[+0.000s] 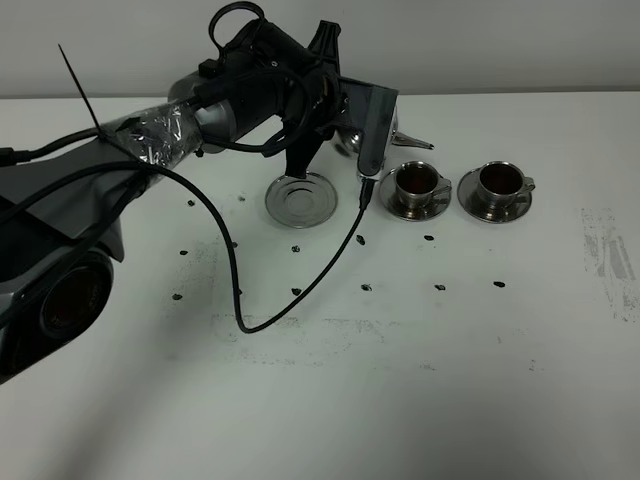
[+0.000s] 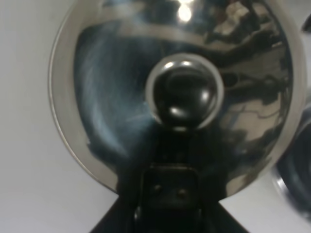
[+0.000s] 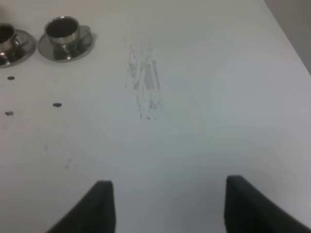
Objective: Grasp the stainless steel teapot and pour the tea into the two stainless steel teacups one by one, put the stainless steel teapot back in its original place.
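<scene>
My left gripper [image 1: 345,122] is shut on the stainless steel teapot [image 1: 410,138] and holds it just behind and left of the left teacup. The arm hides most of the pot, and only the spout and part of the round body show. The left wrist view looks down on the teapot's lid and knob [image 2: 184,92], with the gripper [image 2: 170,187] shut at the handle side. The round steel dish [image 1: 300,200] stands bare. The two teacups [image 1: 418,183] [image 1: 500,182] sit on their saucers, with dark tea in both. My right gripper [image 3: 170,208] is open and empty over bare table, with the cups [image 3: 63,29] far off.
A black cable [image 1: 300,290] loops from the left arm across the white table in front of the dish. Small dark specks [image 1: 440,287] dot the table. A scuffed grey patch [image 3: 146,87] lies right of the cups.
</scene>
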Available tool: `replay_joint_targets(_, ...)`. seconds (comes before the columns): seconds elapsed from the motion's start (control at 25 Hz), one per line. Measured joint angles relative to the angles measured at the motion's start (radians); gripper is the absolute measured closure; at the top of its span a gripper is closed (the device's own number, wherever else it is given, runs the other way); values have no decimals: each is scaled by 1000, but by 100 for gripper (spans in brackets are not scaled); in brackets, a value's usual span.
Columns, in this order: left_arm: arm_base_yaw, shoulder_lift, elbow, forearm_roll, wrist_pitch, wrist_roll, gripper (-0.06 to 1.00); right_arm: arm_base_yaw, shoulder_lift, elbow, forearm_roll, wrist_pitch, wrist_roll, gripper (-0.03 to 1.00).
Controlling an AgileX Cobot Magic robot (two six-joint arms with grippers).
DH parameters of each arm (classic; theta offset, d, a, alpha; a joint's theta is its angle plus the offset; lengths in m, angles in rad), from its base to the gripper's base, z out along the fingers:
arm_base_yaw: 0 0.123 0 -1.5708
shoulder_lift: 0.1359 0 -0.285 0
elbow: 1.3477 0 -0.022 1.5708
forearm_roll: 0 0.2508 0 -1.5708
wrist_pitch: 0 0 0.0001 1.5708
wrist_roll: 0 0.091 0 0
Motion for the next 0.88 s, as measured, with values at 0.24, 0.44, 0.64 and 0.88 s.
replay_joint_targets(0.24, 0, -84, 41, -108, 52, -49, 77, 0, 0, 0, 0, 0, 0, 48)
replay_joint_targets(0.44, -9, -206, 213, -185, 52, -60, 77, 0, 0, 0, 0, 0, 0, 48)
replay_joint_targets(0.64, -26, -311, 381, -284, 53, -100, 77, 0, 0, 0, 0, 0, 0, 48)
replay_joint_targets(0.88, -58, -344, 466, -416, 41, -152, 77, 0, 0, 0, 0, 0, 0, 48)
